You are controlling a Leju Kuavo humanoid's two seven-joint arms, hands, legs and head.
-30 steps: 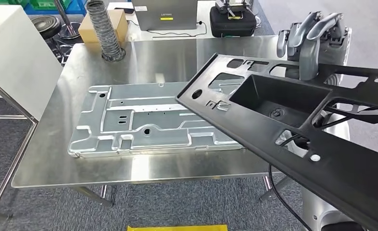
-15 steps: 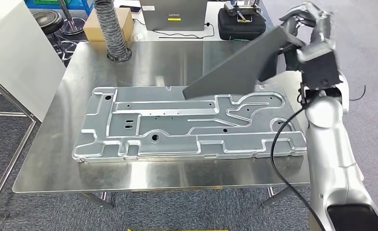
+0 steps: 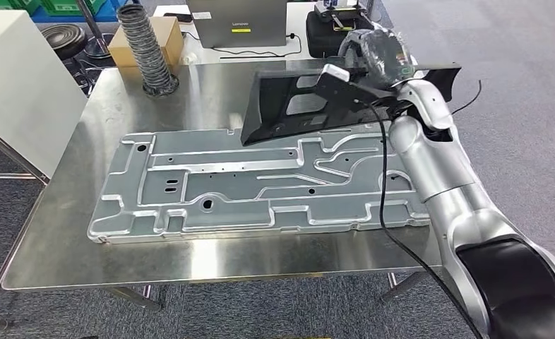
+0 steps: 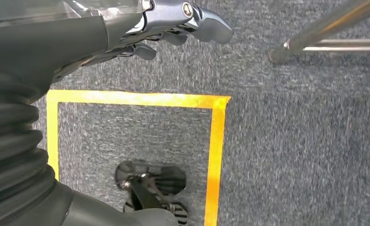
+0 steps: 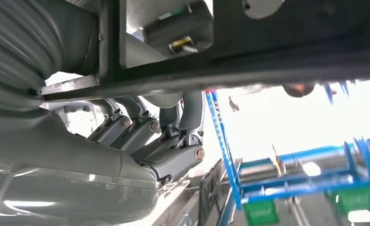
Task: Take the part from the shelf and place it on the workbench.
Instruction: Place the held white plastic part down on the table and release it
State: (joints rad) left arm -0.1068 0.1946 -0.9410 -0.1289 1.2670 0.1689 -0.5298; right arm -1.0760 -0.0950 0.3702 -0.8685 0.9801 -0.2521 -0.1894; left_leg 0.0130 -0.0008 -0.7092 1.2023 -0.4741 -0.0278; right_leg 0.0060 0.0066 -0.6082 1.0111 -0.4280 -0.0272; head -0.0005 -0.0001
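The right hand [image 3: 373, 53] is raised over the far right part of the stainless-steel counter [image 3: 70, 212] and is clamped on the black moulded plastic part with rectangular cut-outs [image 3: 296, 106]. In the right wrist view the dark fingers [image 5: 173, 127] curl up against the underside of the part's frame [image 5: 268, 61]. The part is held clear of the counter, tilted, with its lower left edge just above the far edge of the large stamped grey metal panel [image 3: 260, 187]. That panel lies flat along the middle of the counter.

The left hand [image 4: 173, 23] hangs beside the body above the grey carpet floor [image 4: 305, 141], holding nothing. Its fingers are bent loosely and lie apart. A rectangle of yellow floor tape [image 4: 216, 150] lies below it.

At the far left corner of the counter a grey ribbed flexible hose [image 3: 144, 46] stands upright. Beyond the counter are a brown cardboard box [image 3: 165, 35], a grey laptop [image 3: 243, 21] and a black carrying case [image 3: 335, 28]. A white board [image 3: 20, 85] leans to the left of the counter.
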